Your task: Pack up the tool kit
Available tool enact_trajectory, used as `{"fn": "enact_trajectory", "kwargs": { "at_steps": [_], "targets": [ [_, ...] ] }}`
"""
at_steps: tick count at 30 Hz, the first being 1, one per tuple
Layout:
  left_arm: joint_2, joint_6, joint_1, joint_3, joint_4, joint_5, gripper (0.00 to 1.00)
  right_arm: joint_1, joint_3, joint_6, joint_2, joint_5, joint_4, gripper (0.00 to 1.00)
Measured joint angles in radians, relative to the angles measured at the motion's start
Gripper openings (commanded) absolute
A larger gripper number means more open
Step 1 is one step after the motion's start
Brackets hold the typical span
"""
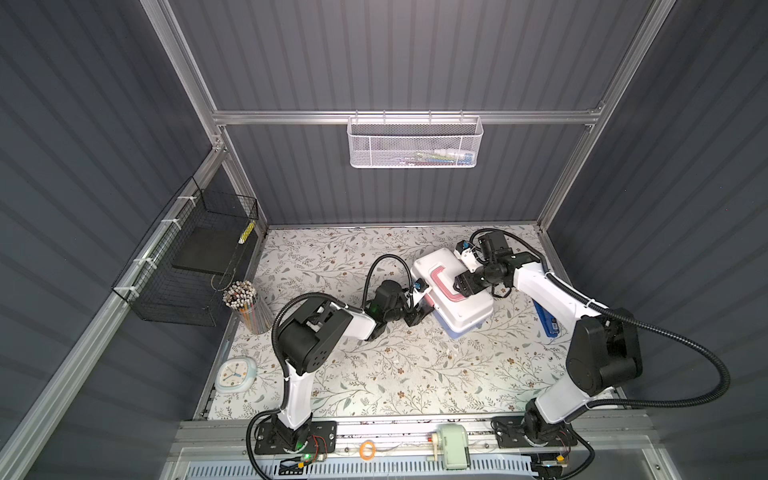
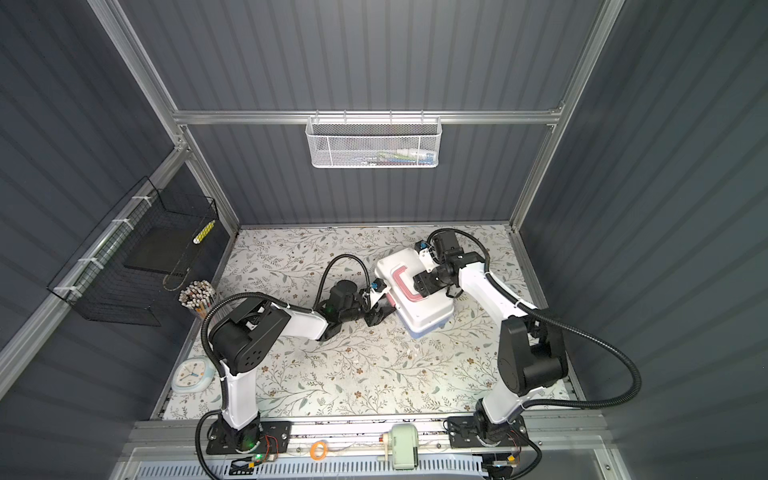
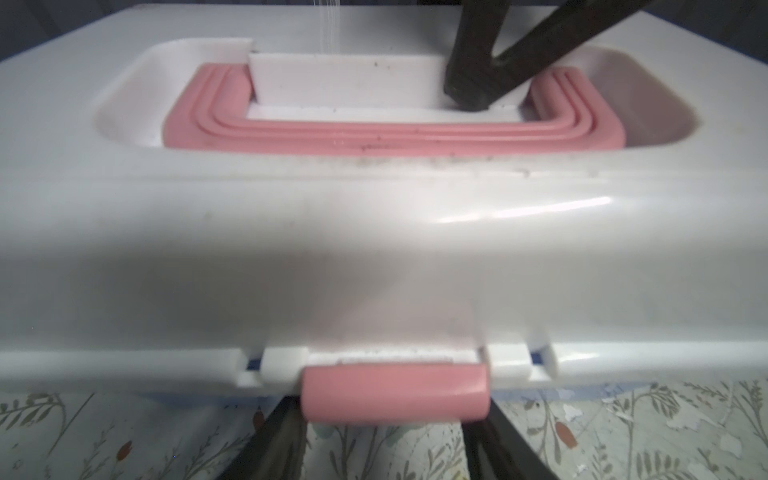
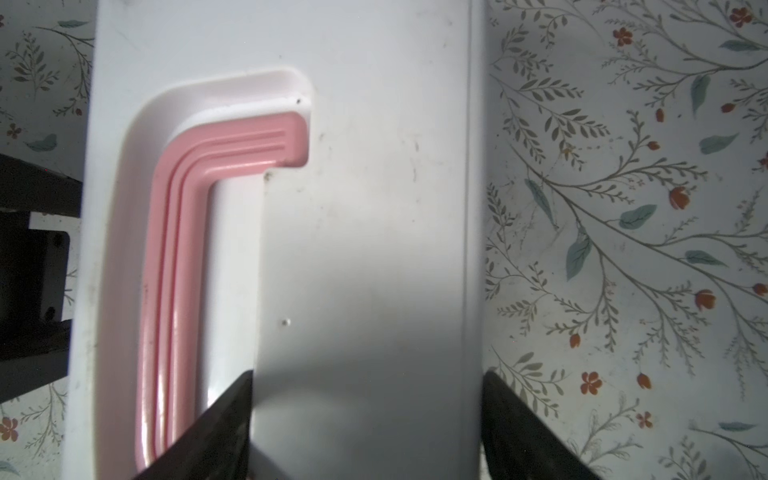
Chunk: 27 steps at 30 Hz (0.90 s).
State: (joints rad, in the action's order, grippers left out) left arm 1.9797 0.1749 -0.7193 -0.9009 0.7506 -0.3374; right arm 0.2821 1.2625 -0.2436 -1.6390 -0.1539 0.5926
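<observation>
Glossy white plastic lid, smooth pink plastic handle

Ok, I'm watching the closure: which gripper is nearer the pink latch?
Left. The left gripper is at the latch, jaws flanking it; the right gripper is atop the lid, by the handle.

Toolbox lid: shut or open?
Shut. The white lid lies flat on the blue base, with the pink handle folded into its recess. Whether the pink latch is clipped, cannot tell.

Overhead light floods your tabletop while the walls sit dim; your left wrist view blurs close up, glare streaking the white lid.
</observation>
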Motion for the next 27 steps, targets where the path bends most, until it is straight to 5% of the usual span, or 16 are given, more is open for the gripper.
{"fn": "enact_trajectory", "kwargs": {
  "at_steps": [27],
  "targets": [
    [0.043, -0.029, -0.002, -0.001, 0.051, -0.008, 0.61, -0.004, 0.002, 0.000, -0.001, -0.005, 0.002, 0.74]
  ]
}}
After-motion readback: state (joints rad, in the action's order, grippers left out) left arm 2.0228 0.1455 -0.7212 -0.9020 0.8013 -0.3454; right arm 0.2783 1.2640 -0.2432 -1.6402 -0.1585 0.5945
